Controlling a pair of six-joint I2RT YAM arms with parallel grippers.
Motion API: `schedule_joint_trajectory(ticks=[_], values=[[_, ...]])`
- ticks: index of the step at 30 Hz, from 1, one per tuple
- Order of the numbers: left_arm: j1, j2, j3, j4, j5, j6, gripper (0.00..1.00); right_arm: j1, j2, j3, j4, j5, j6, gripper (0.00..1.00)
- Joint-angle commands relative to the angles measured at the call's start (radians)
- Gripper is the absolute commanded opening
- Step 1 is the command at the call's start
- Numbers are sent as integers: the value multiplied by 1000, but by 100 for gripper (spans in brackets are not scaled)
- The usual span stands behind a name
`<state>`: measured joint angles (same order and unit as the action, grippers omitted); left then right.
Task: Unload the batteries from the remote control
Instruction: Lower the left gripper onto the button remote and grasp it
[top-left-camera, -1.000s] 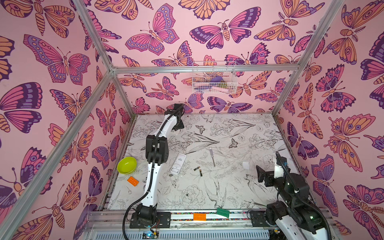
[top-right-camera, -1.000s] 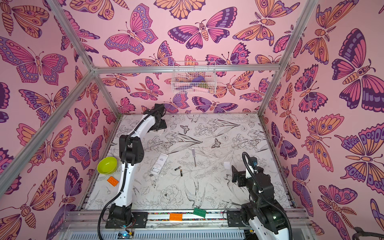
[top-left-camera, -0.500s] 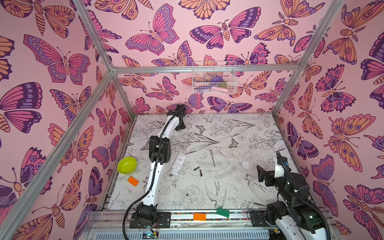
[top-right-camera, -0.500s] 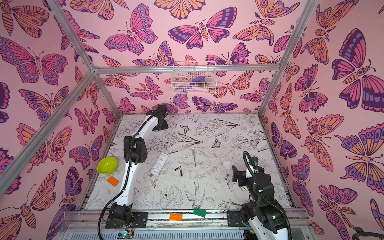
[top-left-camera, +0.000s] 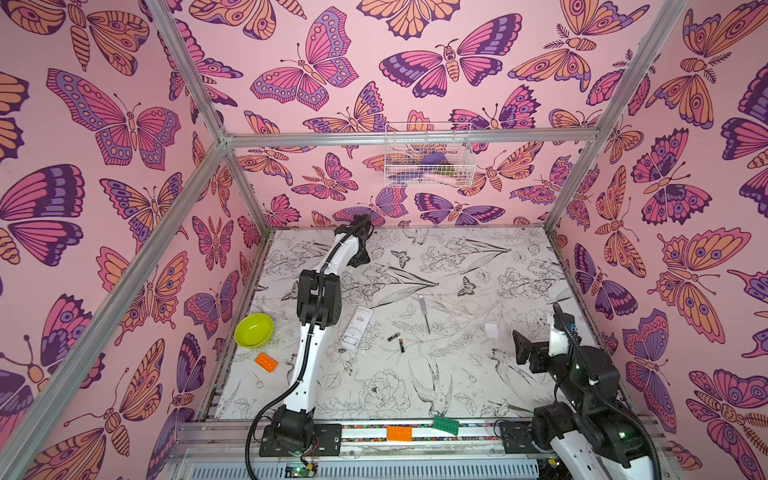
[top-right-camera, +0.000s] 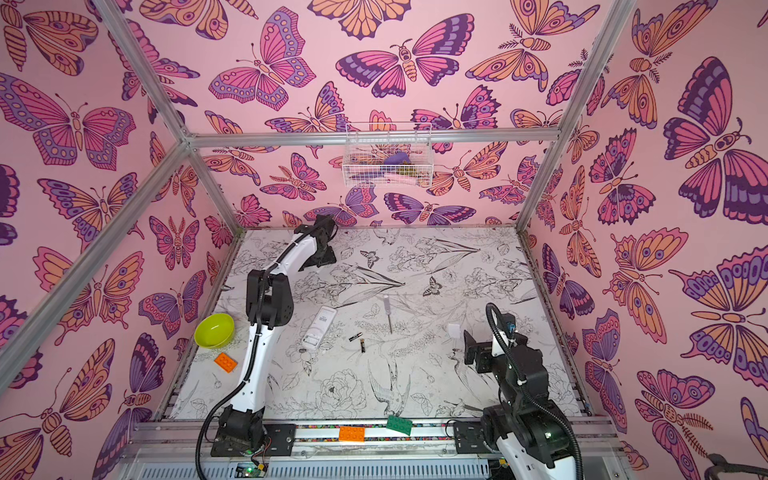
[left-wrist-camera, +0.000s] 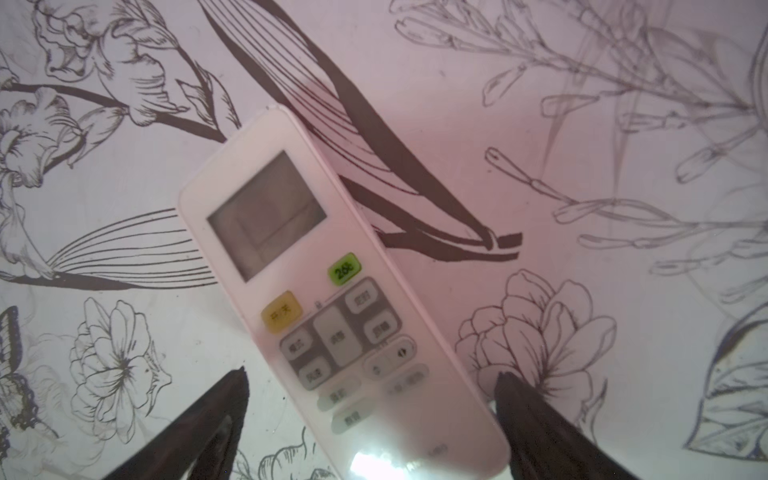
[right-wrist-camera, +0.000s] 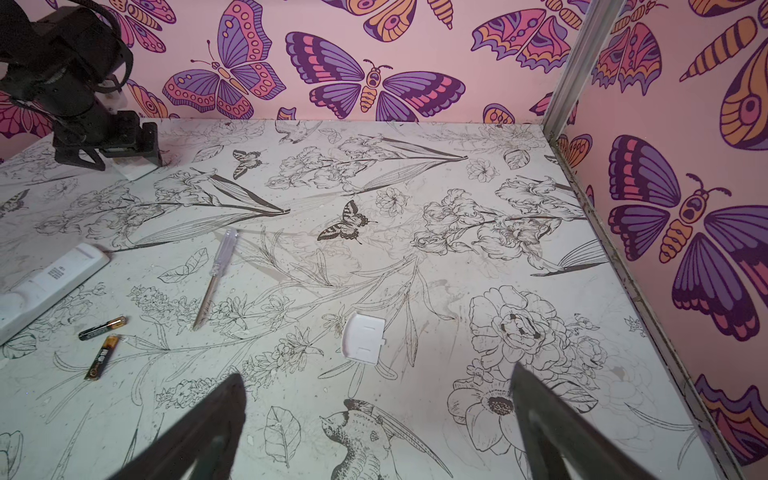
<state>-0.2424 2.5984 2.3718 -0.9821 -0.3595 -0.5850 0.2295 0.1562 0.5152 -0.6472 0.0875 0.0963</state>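
Left of centre on the flower-printed tabletop (top-left-camera: 374, 390), toward the back wall, the outstretched left arm points its left gripper (left-wrist-camera: 372, 376) down, jaws spread astride a white screen-faced remote control (left-wrist-camera: 332, 291). Mid-table, two thin black gold-ended batteries (right-wrist-camera: 102, 328) lie loose beside a second white remote (top-left-camera: 356, 328). The folded right arm's right gripper (right-wrist-camera: 376, 372), jaws wide, hovers over open surface near a white battery cover (right-wrist-camera: 363, 338).

Lab-type robot test cell. Aluminium-profile frame (top-left-camera: 311, 139) carries butterfly-print wall panels (top-left-camera: 332, 75); floral-print counter (top-left-camera: 478, 374) inside. Left arm (top-left-camera: 307, 365) and right arm (top-left-camera: 582, 374) bolted to front rail (top-left-camera: 365, 432). Wire basket (top-left-camera: 428, 166) hung at the back.
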Motion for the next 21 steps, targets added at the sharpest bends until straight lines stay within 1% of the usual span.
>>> schedule_joint_trajectory(ticks=[1, 5, 7, 13, 15, 19, 21], values=[[11, -20, -58, -44, 5, 2, 88, -8, -16, 21, 6, -2, -22, 99], [18, -24, -70, -43, 36, 0, 82, -8, -9, 22, 7, -15, -26, 99], [18, -41, -96, -37, 42, 0, 81, -6, -19, 23, 5, -5, -24, 99], [23, -88, -163, -26, 119, -18, 73, -8, -18, 23, 6, -20, -32, 99], [19, -116, -207, -9, 143, -12, 72, -7, -25, 23, 3, -10, -30, 99], [20, -169, -264, 3, 184, -22, 64, -9, -25, 23, 4, -17, -32, 99], [19, -192, -284, 15, 187, -18, 60, -8, -25, 25, 3, -16, -30, 99]])
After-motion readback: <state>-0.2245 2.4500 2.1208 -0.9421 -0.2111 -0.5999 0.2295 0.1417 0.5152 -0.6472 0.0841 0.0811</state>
